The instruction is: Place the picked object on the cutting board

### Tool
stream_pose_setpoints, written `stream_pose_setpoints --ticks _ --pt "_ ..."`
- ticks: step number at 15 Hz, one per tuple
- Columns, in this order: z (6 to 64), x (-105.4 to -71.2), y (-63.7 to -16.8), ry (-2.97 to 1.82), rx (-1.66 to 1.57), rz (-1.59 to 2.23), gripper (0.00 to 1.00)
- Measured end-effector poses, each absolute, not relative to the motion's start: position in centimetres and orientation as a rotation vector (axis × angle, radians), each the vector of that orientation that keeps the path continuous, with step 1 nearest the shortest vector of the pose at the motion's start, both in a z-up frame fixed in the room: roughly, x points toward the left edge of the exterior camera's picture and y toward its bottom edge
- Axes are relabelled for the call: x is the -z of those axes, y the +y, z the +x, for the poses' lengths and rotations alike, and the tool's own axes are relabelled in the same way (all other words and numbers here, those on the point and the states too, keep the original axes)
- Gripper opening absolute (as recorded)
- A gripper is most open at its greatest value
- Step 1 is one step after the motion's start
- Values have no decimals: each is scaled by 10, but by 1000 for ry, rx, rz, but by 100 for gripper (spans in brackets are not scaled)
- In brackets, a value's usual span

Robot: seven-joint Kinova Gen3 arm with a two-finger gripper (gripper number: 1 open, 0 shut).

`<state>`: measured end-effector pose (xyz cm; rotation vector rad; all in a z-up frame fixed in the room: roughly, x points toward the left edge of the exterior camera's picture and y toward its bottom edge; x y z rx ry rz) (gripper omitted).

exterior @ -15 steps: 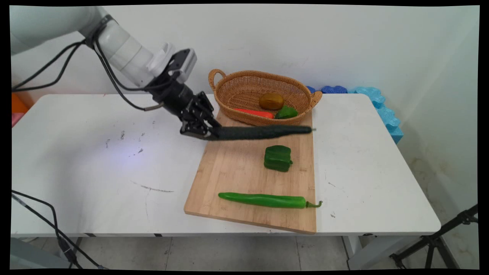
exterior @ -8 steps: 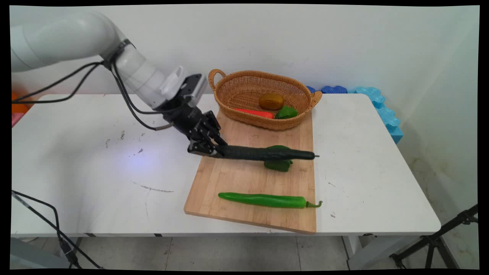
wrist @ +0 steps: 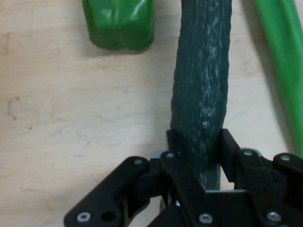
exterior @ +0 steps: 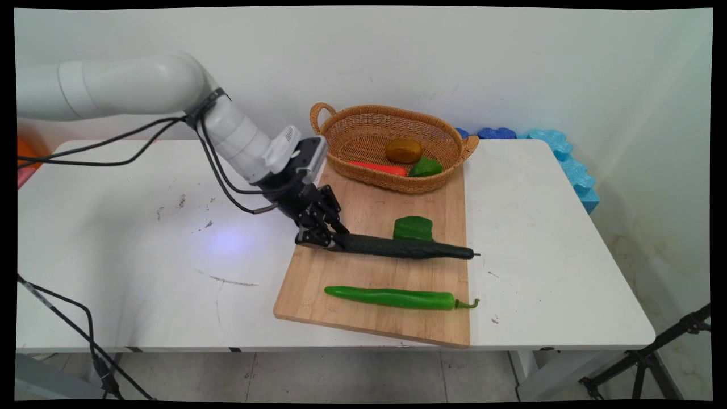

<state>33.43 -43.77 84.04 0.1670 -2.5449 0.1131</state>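
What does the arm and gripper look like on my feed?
The arm is glossy white, built of rounded tubular links. Black cables hang along it, strapped on by a dark band. The gripper is black, an open screwed linkage with two fingers, below a white-and-grey wrist block.

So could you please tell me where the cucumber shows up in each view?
Main view: cucumber at centre, across the board, held by the claw.
Hand view: cucumber rising from bottom centre to the top.
Shared landmark: bell pepper beside it.

Cucumber (exterior: pixel 406 249) lowered toward cutting board (exterior: pixel 363 272), nearer.
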Motion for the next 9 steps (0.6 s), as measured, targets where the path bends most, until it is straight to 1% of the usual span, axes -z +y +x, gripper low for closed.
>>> stream_pose_setpoints --ticks 2,3,9 --pt "331 -832 -441 -2550 -111 165 0" --pt "329 -828 -442 -2552 -110 165 100" --pt "323 -815 -446 -2555 -108 163 100"
